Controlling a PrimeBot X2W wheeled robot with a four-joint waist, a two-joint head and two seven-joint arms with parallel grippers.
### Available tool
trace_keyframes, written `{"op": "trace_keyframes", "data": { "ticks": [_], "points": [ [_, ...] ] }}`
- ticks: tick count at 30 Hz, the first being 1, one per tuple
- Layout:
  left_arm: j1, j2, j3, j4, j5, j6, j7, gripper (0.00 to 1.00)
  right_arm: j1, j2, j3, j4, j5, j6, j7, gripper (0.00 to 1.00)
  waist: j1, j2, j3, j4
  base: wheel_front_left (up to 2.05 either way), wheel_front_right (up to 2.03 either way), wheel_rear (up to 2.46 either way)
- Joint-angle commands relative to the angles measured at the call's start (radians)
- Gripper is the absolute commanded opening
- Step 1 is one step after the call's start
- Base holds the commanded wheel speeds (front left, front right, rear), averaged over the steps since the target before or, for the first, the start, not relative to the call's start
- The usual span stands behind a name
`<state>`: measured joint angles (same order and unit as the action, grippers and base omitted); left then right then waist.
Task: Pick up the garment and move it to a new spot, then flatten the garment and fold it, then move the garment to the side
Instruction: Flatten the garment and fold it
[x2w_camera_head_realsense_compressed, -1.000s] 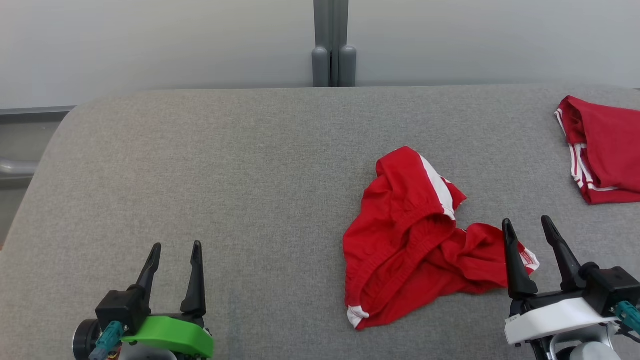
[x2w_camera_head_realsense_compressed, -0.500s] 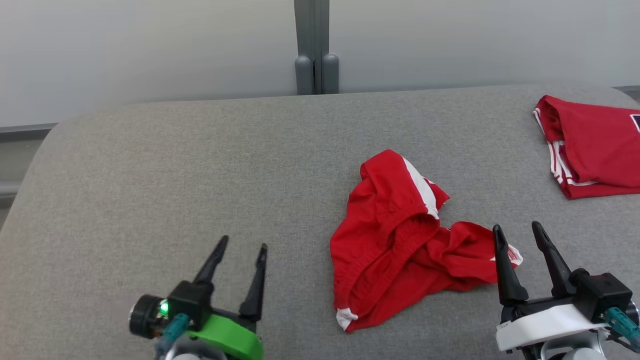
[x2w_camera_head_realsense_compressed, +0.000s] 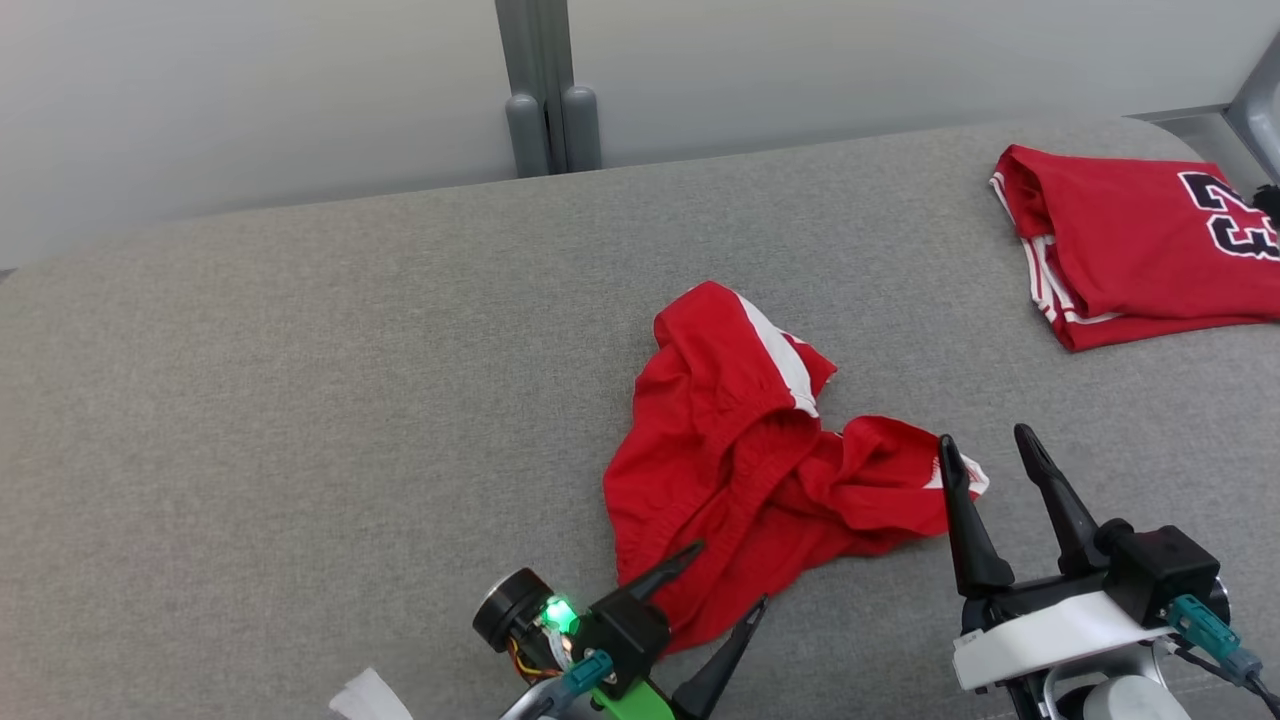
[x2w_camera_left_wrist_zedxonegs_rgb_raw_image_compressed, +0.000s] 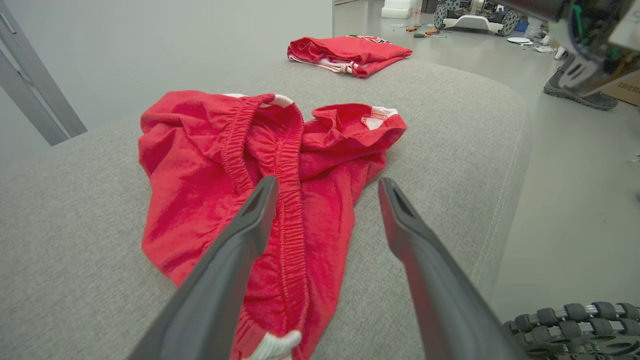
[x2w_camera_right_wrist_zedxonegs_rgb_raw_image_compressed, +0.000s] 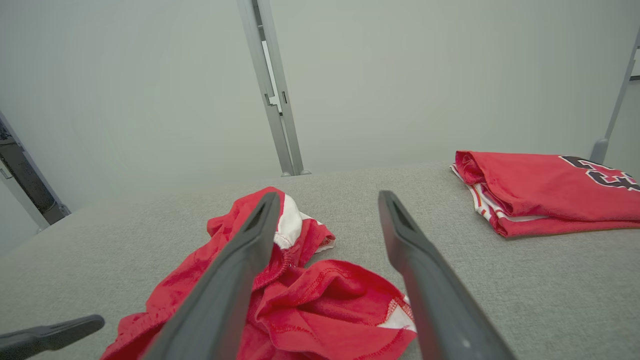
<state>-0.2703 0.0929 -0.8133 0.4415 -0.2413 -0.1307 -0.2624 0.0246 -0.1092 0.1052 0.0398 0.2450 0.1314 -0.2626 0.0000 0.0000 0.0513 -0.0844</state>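
A crumpled red garment (x2w_camera_head_realsense_compressed: 750, 460) with white trim and an elastic waistband lies right of the middle of the grey padded table (x2w_camera_head_realsense_compressed: 300, 400). My left gripper (x2w_camera_head_realsense_compressed: 732, 575) is open at the garment's near edge, one finger over the red cloth; in the left wrist view the gripper (x2w_camera_left_wrist_zedxonegs_rgb_raw_image_compressed: 327, 184) straddles the waistband of the garment (x2w_camera_left_wrist_zedxonegs_rgb_raw_image_compressed: 210, 165). My right gripper (x2w_camera_head_realsense_compressed: 984, 436) is open just right of the garment's right end, with nothing between its fingers. From the right wrist the garment (x2w_camera_right_wrist_zedxonegs_rgb_raw_image_compressed: 310, 295) lies below and left of that gripper (x2w_camera_right_wrist_zedxonegs_rgb_raw_image_compressed: 328, 196).
A folded red jersey (x2w_camera_head_realsense_compressed: 1130, 240) with dark numbers lies at the table's far right corner, also seen as the jersey (x2w_camera_left_wrist_zedxonegs_rgb_raw_image_compressed: 350, 52) (x2w_camera_right_wrist_zedxonegs_rgb_raw_image_compressed: 545, 192). A grey post (x2w_camera_head_realsense_compressed: 540, 90) stands behind the table. A white scrap (x2w_camera_head_realsense_compressed: 370, 695) sits at the near edge. Floor clutter (x2w_camera_left_wrist_zedxonegs_rgb_raw_image_compressed: 475, 20) lies beyond the table's right edge.
The head camera has turned, shifting the whole picture left. My left gripper has swung right across the table to the garment's near edge. The right gripper keeps its place beside the garment.
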Motion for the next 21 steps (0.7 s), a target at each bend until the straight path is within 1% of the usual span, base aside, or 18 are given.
{"op": "trace_keyframes", "data": {
  "ticks": [1,5,14,18,19,20,21],
  "points": [
    [-0.024,0.014,-0.019,0.027,-0.017,0.0,-0.002,1.0,-0.016,0.001,0.002,0.003,0.007,-0.002,-0.003,1.0,0.0,0.0,0.023,-0.025,0.0,0.0,0.0],
    [-0.065,0.026,-0.063,0.101,-0.048,0.0,-0.002,1.0,-0.028,0.008,0.005,0.009,0.009,-0.002,-0.003,1.0,0.0,0.0,0.037,-0.041,0.0,0.0,0.0],
    [-0.102,0.051,-0.111,0.242,-0.076,0.0,-0.001,1.0,-0.041,0.019,-0.007,0.017,0.007,-0.002,-0.003,1.0,0.0,0.0,0.055,-0.048,0.0,0.0,0.0],
    [-0.103,0.064,-0.107,0.271,-0.091,0.0,-0.001,1.0,-0.045,0.021,-0.016,0.017,0.003,-0.002,-0.003,1.0,0.0,0.0,0.057,-0.044,0.0,0.0,0.0],
    [-0.101,0.067,-0.106,0.277,-0.1,0.0,-0.001,0.96,-0.045,0.021,-0.018,0.016,0.002,-0.002,-0.003,1.0,0.0,0.0,0.057,-0.043,0.0,0.0,0.0],
    [-0.102,0.067,-0.103,0.279,-0.109,0.0,-0.001,0.43,-0.046,0.022,-0.021,0.016,0.002,-0.002,-0.003,1.0,0.0,0.0,0.058,-0.041,0.0,0.0,0.0],
    [-0.103,0.066,-0.102,0.279,-0.113,0.0,-0.001,0.14,-0.046,0.023,-0.022,0.016,0.001,-0.002,-0.003,1.0,0.0,0.0,0.058,-0.039,0.0,0.0,0.0]
  ]
}}
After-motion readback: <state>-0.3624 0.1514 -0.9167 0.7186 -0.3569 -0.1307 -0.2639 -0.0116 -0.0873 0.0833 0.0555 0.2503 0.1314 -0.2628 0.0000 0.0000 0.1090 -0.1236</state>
